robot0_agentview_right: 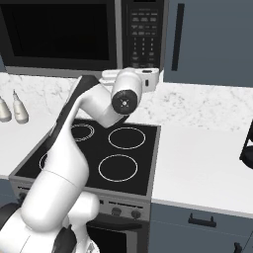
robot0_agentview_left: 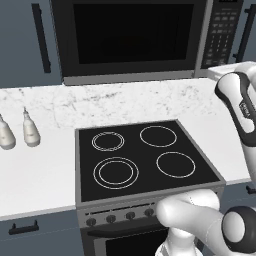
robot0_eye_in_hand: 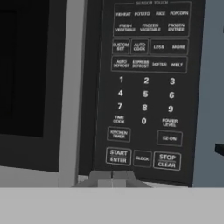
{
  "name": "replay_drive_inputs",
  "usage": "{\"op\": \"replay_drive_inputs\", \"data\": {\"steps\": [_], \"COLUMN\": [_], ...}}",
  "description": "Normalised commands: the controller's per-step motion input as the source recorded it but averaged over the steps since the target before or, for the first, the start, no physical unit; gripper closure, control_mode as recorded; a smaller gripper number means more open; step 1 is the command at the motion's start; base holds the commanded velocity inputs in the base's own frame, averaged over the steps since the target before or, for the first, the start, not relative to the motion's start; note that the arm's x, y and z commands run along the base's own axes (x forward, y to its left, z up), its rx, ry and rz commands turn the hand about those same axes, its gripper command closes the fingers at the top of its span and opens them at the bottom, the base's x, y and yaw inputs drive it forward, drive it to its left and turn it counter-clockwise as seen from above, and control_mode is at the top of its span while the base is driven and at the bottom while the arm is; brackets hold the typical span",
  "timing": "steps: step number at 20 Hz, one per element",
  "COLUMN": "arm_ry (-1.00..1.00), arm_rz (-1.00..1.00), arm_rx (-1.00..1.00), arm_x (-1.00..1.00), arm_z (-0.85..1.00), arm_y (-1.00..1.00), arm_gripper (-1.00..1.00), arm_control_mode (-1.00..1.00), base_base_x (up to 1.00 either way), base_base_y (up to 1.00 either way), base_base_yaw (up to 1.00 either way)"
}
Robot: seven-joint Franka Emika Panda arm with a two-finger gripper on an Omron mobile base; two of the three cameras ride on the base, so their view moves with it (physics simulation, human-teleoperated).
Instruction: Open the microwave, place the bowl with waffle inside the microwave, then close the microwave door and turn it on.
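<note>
I see two pale rounded bottles [robot0_agentview_left: 19, 131] at 9 o'clock on the speckled marble counter [robot0_agentview_left: 50, 165]. Glossy black stove [robot0_agentview_left: 145, 157], four white rings. Microwave [robot0_agentview_left: 130, 37] at 12 o'clock, door [robot0_agentview_left: 131, 35] shut, dark glass, steel trim. Gripper [robot0_eye_in_hand: 112, 177] closed, empty, just below START on the keypad [robot0_eye_in_hand: 146, 87].

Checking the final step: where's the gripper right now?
The gripper, shut, sits just below the START/ENTER button at the bottom of the microwave keypad in the hand view; in the right base view the hand is under the keypad, above the stove.
</note>
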Motion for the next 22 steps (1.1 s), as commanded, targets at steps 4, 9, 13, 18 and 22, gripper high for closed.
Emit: {"op": "replay_drive_inputs", "data": {"steps": [4, 9, 13, 18, 22], "arm_ry": [0.0, 0.0, 0.0, 0.0, 0.0], "arm_rz": [0.0, 0.0, 0.0, 0.0, 0.0], "arm_rx": [0.0, 0.0, 0.0, 0.0, 0.0], "arm_x": [0.06, 0.22, 0.26, 0.27, 0.36], "arm_z": [0.0, 0.0, 0.0, -0.03, -0.05], "arm_y": [-0.01, 0.0, 0.0, 0.0, 0.0], "arm_gripper": [1.0, 1.0, 1.0, 1.0, 1.0], "arm_control_mode": [-1.0, -1.0, -1.0, -1.0, -1.0], "base_base_x": [0.0, 0.0, 0.0, 0.0, 0.0], "base_base_y": [0.0, 0.0, 0.0, 0.0, 0.0], "base_base_yaw": [0.0, 0.0, 0.0, 0.0, 0.0]}}
